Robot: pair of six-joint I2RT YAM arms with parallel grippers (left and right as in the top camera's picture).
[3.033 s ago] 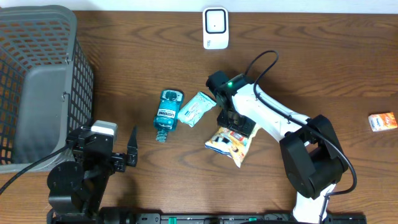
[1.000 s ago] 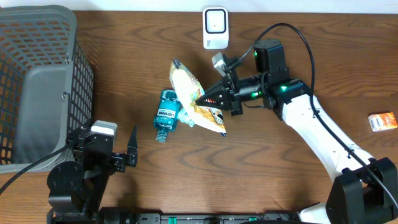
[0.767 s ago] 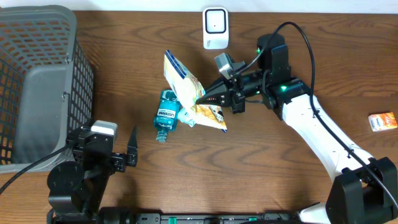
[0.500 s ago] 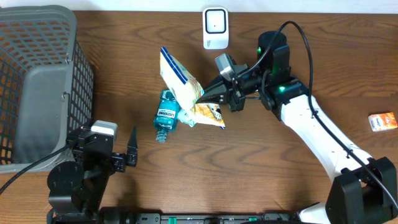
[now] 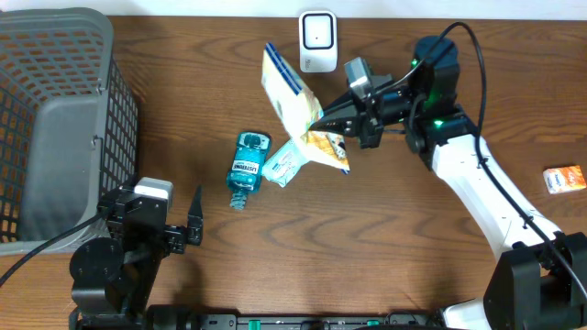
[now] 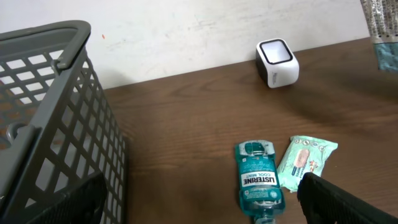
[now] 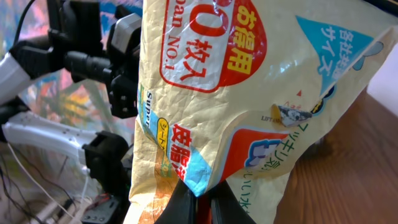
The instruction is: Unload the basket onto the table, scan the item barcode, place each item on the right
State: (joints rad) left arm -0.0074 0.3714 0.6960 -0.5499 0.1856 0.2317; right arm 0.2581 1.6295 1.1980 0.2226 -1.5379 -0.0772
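right gripper (image 7: 198,200) is clamped shut on a crease near the bottom edge of the bag of cleaning sheets, and that thin pinch is all that's holding it. my read is the bag is super light, crinkly and soft, probably full of soft, flat sheets, so it'll flop and twist around that 1 pinch point. the film looks glossy, so it could slip. i'd hold a flat sealed edge instead of the belly, so the printed panel stays smooth for the reader. can't spot the barcode in any view.

from above, the bag is up off the table (image 5: 367,257), tilted, just in front of the scanner.

the rest, closest first: left gripper (image 6: 199,190) is parked at the near edge with its fingers wide open, holding nothing. then a mouthwash bottle (image 5: 247,165) lying flat with a wipes pack (image 5: 286,163) right beside it, both below the bag and apart from it. basket (image 5: 55,110) is way off left, and a small orange box (image 5: 564,178) is far right. the white scanner (image 5: 317,41) is at the far edge. i don't see anything between the bag and the scanner.
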